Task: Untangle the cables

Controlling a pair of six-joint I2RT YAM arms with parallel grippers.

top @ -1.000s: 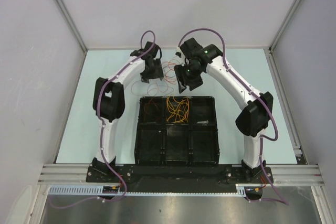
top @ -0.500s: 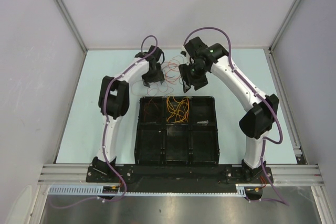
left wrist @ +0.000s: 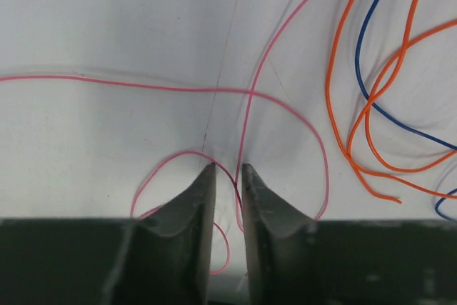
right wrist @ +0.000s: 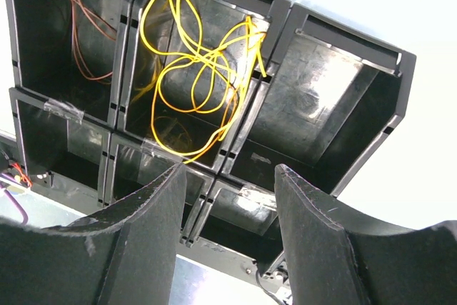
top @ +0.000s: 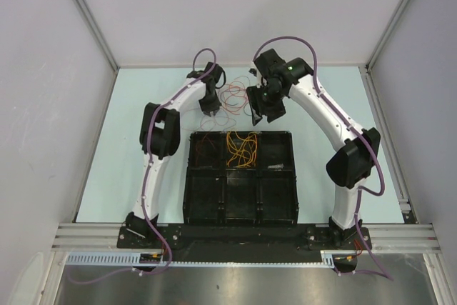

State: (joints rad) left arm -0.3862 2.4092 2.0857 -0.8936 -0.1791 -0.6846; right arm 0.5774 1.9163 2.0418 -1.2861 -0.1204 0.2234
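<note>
Table (top: 114, 148) carries a black compartment tray (top: 187, 176) (two far cells hold sorted strands (top: 243, 148)). The loose cables (top: 232, 96) lie beyond it, between the arms.

Step in hand: singling out one pink cable (left wrist: 143, 83). The left gripper (left wrist: 228, 173) has its fingers narrowly apart astride that cable, not yet pinching. The right gripper (right wrist: 232, 173) hangs spread and empty above the tray.

Next move: nip firmly, then draw the pink cable clear of the orange loops (left wrist: 328, 83) and blue loop (left wrist: 358, 55), thin wires that cross each other repeatedly.
</note>
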